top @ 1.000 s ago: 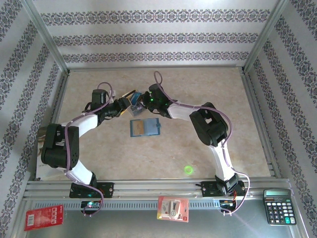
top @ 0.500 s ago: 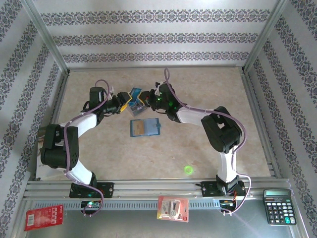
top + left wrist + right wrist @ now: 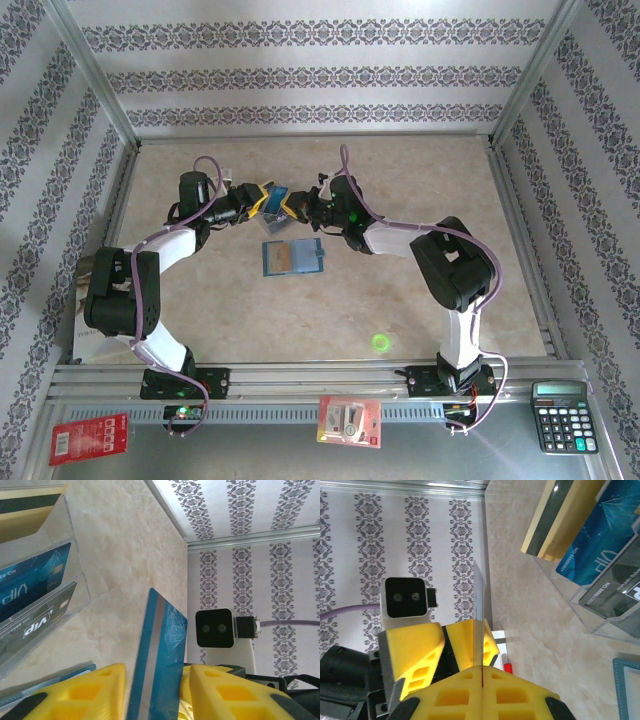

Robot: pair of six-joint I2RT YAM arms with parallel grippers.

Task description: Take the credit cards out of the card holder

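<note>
Above the middle of the desk (image 3: 450,170), a blue card (image 3: 160,630) with a silver stripe hangs between both hands. The right hand (image 3: 482,672) is clenched on its edge; the left hand (image 3: 157,670) straddles it, its grip unclear. Just nearer, the card holder (image 3: 305,257) lies open, apparently with a tan card (image 3: 283,259) inside, yet to come out. Other cards (image 3: 35,587) already stand in a clear rack (image 3: 80,570).

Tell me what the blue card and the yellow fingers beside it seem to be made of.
The blue card looks like thin, stiff, glossy plastic: it is unbent and carries a silvery stripe. The yellow fingers look like matte hard plastic, perhaps printed, given their moulded hollows; their dark corner patches may be rubber.
</note>
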